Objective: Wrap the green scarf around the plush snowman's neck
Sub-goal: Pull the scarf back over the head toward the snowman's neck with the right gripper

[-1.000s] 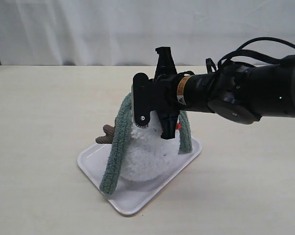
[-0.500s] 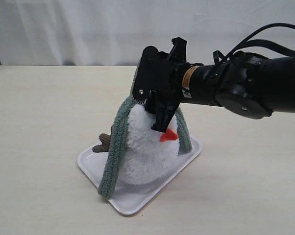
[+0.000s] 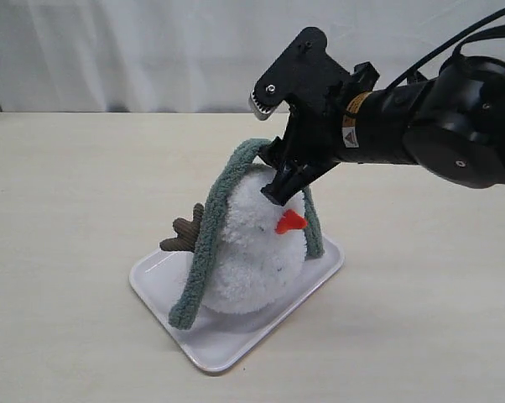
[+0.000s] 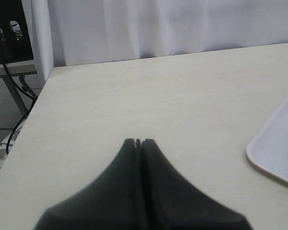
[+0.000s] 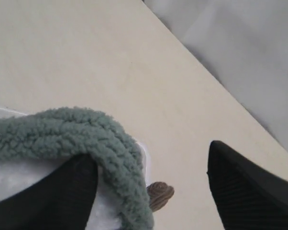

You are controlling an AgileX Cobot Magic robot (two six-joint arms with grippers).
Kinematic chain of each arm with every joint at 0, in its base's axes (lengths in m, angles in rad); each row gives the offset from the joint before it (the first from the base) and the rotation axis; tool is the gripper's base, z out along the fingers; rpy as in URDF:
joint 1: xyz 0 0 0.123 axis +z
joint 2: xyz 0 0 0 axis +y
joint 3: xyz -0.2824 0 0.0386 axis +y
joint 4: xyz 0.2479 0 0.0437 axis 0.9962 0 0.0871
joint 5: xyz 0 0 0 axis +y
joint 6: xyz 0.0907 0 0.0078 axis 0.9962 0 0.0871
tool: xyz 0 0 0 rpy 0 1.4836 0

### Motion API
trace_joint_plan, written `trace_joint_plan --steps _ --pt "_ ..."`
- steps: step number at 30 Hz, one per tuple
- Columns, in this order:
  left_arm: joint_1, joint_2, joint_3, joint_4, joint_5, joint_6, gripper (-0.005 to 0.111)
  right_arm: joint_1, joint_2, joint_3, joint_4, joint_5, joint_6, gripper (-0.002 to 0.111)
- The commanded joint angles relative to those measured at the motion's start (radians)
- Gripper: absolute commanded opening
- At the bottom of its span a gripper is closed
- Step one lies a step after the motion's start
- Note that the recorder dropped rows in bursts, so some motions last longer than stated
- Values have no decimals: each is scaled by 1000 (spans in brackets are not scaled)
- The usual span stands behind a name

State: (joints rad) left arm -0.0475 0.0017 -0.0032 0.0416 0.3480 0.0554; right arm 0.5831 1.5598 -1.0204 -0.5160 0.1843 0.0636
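Nearest the exterior camera is a corner of the pale tray (image 3: 156, 290), set on the light table (image 3: 68, 210). The plush snowman (image 3: 252, 252) sits on the tray, its orange nose (image 3: 290, 222) pointing to that view's right. 1 brown twig arm (image 3: 184, 235) sticks out on the other side.

The green scarf (image 3: 204, 243) lies over the crown of the snowman's head, not around the neck. Its 2 ends hang down, 1 on each side. The longer end reaches the tray near the front corner. The shorter end stops beside the body behind the nose.

Just above the head is the right pincer (image 3: 263, 151), its jaws spread wide and gripping nothing. The lower finger (image 3: 288, 178) rests against the top of the head, touching the scarf where it crosses over. The right wrist view shows the fleece lying against that finger. The upper finger (image 3: 290, 71) is close to the scarf over the head.

The left pincer (image 4: 138, 142) appears only in its own wrist view. There it is closed tight on nothing above bare table, with the tray's edge off to one side. A white curtain (image 3: 110, 50) closes the scene at the back.
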Motion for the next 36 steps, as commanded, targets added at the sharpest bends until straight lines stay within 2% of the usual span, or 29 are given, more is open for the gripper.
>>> trace_joint_plan --steps 1,5,13,16,23,32,36 --pt "1 -2 3 -1 -16 -1 0 -4 -14 -14 120 42 11 62" --pt "1 -2 3 -1 -16 -1 0 -4 -2 -55 263 83 7 62" --pt "1 -2 3 -1 -16 -1 0 -4 97 -228 343 405 0 62" --pt "1 -2 3 -1 -16 -1 0 -4 123 -264 353 406 2 62" --pt "1 -2 3 -1 -16 -1 0 -4 132 -271 351 285 4 62" --pt "1 -2 3 -1 -16 -1 0 -4 145 -271 351 523 4 62" --pt "1 -2 3 -1 -16 -1 0 -1 145 -271 351 547 4 62"
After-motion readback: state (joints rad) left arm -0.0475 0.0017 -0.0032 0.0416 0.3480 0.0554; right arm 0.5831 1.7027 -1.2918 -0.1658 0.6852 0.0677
